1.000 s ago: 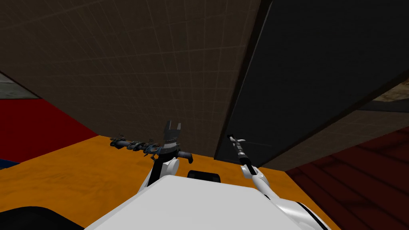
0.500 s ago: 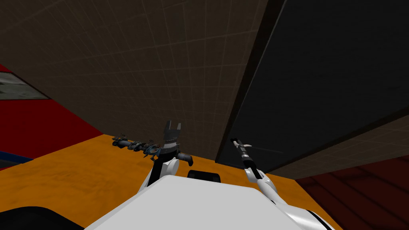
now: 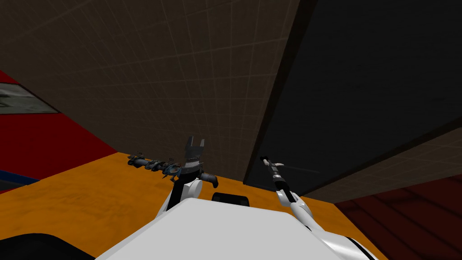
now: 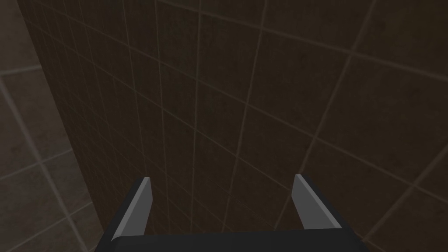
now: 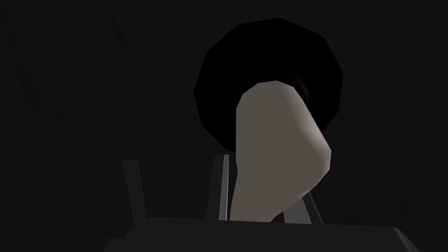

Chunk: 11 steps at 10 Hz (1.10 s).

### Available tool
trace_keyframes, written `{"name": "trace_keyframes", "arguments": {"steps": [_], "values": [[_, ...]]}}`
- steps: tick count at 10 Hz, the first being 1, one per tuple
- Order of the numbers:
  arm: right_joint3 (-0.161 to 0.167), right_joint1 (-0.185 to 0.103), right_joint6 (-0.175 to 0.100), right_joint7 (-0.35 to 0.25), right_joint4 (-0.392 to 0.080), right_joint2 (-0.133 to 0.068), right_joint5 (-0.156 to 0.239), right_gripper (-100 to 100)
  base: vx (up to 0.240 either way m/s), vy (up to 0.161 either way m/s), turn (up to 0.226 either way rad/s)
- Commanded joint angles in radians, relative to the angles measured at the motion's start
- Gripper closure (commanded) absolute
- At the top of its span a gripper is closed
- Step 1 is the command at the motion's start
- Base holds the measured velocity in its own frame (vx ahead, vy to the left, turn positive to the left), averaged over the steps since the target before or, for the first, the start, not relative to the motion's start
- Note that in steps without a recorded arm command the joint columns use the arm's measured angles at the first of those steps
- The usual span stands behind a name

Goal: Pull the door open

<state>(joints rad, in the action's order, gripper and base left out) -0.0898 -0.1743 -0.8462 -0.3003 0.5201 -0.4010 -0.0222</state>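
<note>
The door (image 3: 361, 85) is a dark flat panel to the right of a tiled wall, with a dark frame edge (image 3: 277, 99) between them. My right gripper (image 3: 270, 161) reaches up to the door's lower left part. In the right wrist view a pale grey lever handle (image 5: 280, 148) comes out of a black round plate (image 5: 262, 52) on the door. My right gripper (image 5: 262, 183) is shut on this handle, one finger (image 5: 223, 183) against each side. My left gripper (image 3: 195, 145) stands open in front of the tiled wall, and its fingers (image 4: 135, 210) hold nothing.
A brown tiled wall (image 3: 158, 76) rises straight ahead and close. Under me lies an orange floor (image 3: 81, 198). A red surface (image 3: 40, 144) lies to the left, and dark red planks (image 3: 406, 212) lie to the right below the door.
My head view swung a little a second ago, then steadied. The right gripper has stayed at the door handle. The left arm has not moved.
</note>
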Motion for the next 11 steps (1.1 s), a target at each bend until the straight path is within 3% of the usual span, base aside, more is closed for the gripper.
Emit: {"name": "trace_keyframes", "arguments": {"steps": [1, 6, 11], "values": [[0.0, 0.0, -0.002, 0.001, 0.001, 0.0, 0.0, 100, 0.0, 0.0, 0.0], [0.047, 0.023, -0.046, -0.064, 0.01, -0.037, -0.034, 100, -0.159, -0.04, 0.07], [0.096, 0.047, -0.093, -0.129, 0.02, -0.075, -0.069, 100, -0.204, -0.092, 0.078]]}}
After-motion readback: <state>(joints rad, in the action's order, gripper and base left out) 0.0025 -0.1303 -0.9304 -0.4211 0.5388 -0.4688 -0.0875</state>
